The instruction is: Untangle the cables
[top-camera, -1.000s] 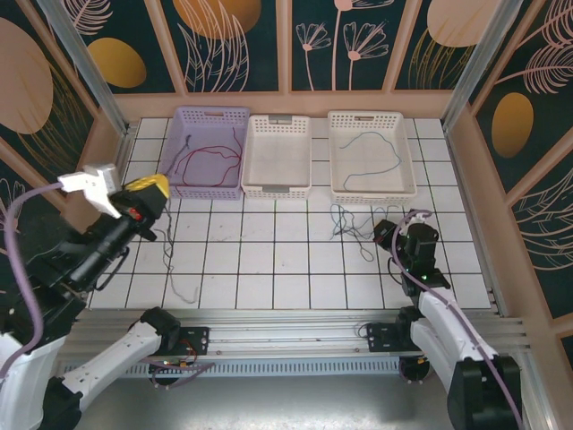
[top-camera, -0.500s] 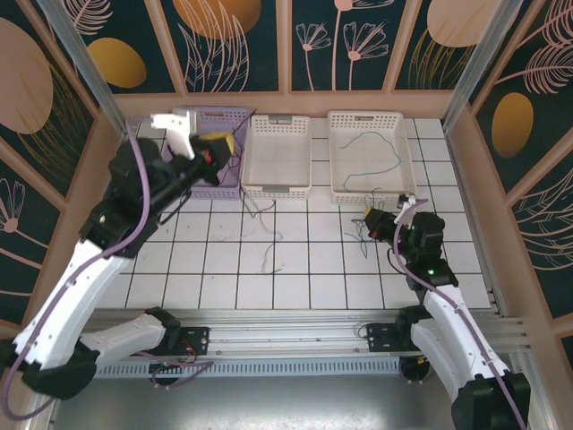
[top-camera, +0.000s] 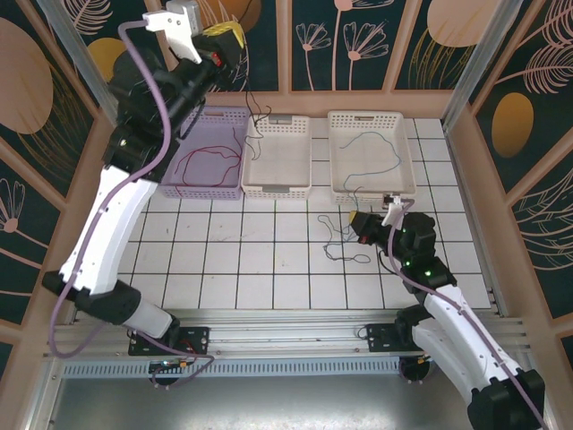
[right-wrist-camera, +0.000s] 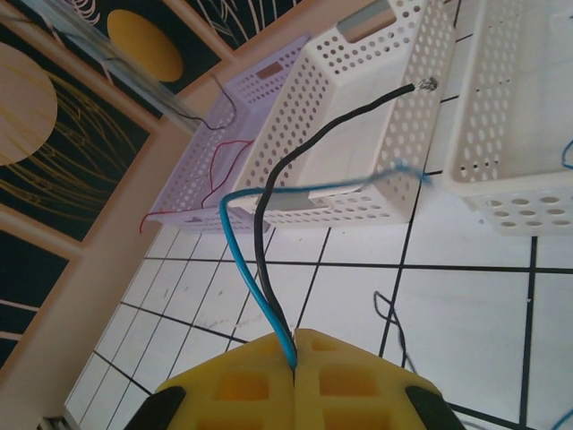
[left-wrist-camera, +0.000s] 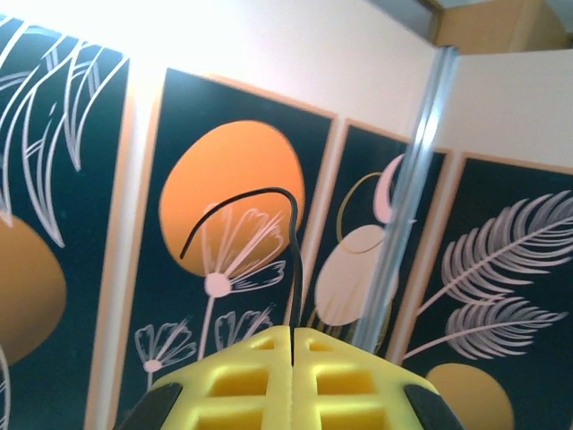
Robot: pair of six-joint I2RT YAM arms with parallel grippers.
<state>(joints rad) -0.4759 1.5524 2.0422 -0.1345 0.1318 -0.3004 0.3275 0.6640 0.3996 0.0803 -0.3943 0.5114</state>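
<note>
Two arms, two very different heights. From the overhead camera, my left gripper (top-camera: 224,38) is up high against the back wall, above the lilac basket (top-camera: 201,190). A black cable (top-camera: 253,106) hangs from it down to the back rim of the middle white basket (top-camera: 277,190). A red cable (top-camera: 210,159) lies looped in the lilac one, and a teal cable (top-camera: 369,135) lies in the right white basket (top-camera: 374,194). My right gripper (top-camera: 360,220) is low over the tiles, just in front of that right basket, with a loose tangle (top-camera: 336,242) of thin cables on the floor to its left.

Over to the left wrist camera: my yellow fingers (left-wrist-camera: 242,376) are pressed flat together. The black cable (left-wrist-camera: 294,251) comes straight out of the seam, rises and hooks over to the left. That is a firm pinch.

Now the right wrist camera: the fingers (right-wrist-camera: 349,385) are together here too, clamped on two strands at once. One is a blue strand (right-wrist-camera: 237,260) and one a dark strand (right-wrist-camera: 269,202) ending in a bare metal tip. I cannot tell whether the dark one is the cable my left side holds. Behind them stand a white basket (right-wrist-camera: 358,116) and the lilac one, with red thread at its wall.
</note>
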